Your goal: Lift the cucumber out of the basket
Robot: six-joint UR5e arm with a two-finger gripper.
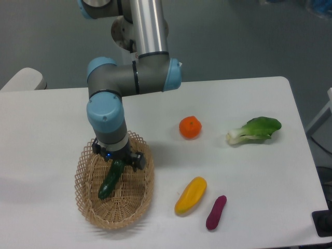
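Note:
The cucumber [110, 181] is dark green and glossy and is inside the tan wicker basket [88, 205] at the front left of the table. Its upper end is under the fingers of my gripper [117, 164], which points down over the basket and is open. Its lower end points to the front left; I cannot tell whether it touches the basket floor. The gripper's fingertips are partly hidden by the wrist.
An orange [190, 127] sits at mid-table. A bok choy [254, 129] lies to the right. A yellow pepper [190, 195] and a small purple vegetable [216, 212] lie at the front, right of the basket. The table's front edge is near the basket.

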